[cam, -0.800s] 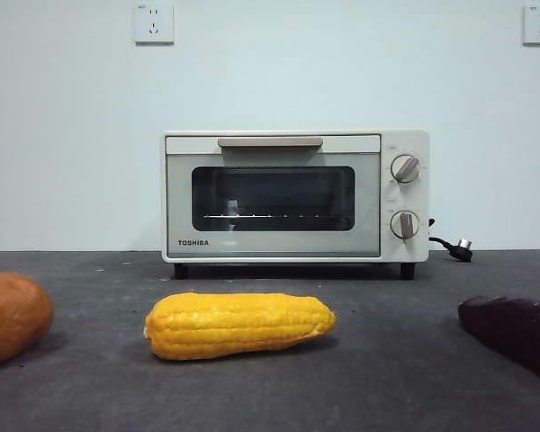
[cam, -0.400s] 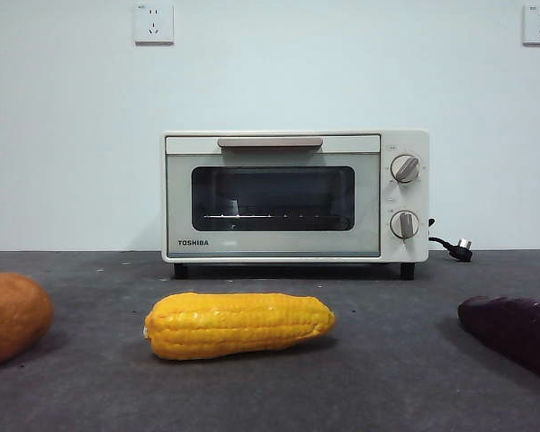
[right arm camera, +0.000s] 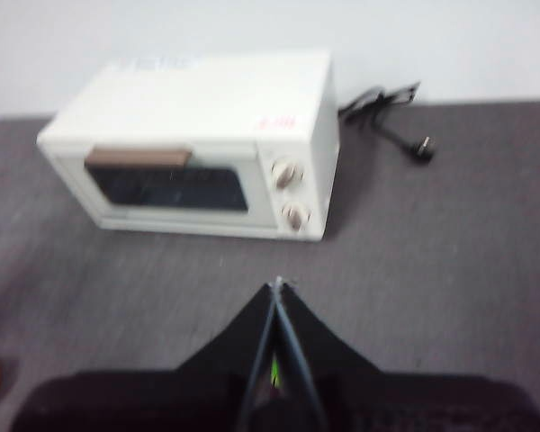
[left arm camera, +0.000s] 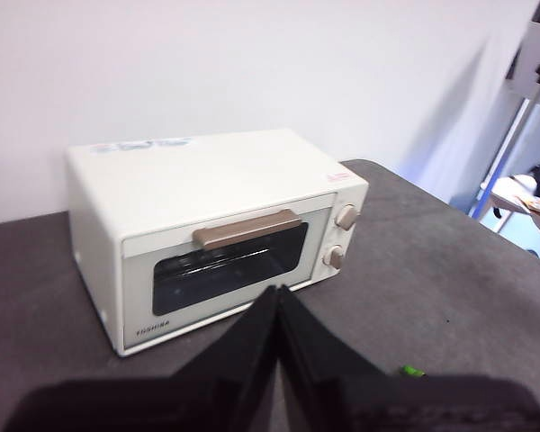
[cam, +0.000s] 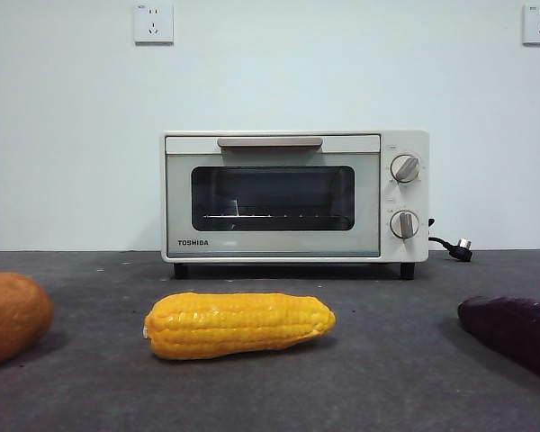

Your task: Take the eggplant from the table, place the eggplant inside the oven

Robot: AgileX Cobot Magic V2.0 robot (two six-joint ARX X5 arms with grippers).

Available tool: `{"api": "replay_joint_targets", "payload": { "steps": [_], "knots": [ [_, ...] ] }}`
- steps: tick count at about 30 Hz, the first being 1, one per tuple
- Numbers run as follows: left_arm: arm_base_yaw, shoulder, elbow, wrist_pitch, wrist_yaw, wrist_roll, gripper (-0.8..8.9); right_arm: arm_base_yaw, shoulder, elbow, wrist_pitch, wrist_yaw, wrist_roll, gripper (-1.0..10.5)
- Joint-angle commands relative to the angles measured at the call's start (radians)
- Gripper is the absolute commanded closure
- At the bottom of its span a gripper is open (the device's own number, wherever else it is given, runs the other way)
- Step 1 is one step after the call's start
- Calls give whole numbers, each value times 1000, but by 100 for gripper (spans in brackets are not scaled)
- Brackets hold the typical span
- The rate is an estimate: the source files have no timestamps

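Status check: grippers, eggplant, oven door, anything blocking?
Left gripper and right gripper shut, empty, up off the table. Eggplant untouched, front right. Oven door closed. Corn lies before it.

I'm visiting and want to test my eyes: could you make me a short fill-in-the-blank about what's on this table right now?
1. The oven door is ____.
2. The yellow vegetable lying in front of the oven is a ____ cob.
3. The eggplant lies on the ____.
4. The left gripper and the right gripper both have their jaws ____.

Missing words: closed; corn; table; shut
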Motion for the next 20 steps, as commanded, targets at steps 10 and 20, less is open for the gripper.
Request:
{"api": "replay_joint_targets", "payload": {
  "steps": [10, 20],
  "knots": [
    [-51, 60, 19, -3, 4, 39, 819, 60, 48, 33, -77, -88, -39, 935],
    [-91, 121, 19, 14, 4, 61, 819, 60, 48, 33, -78, -138, -35, 529]
  ]
}}
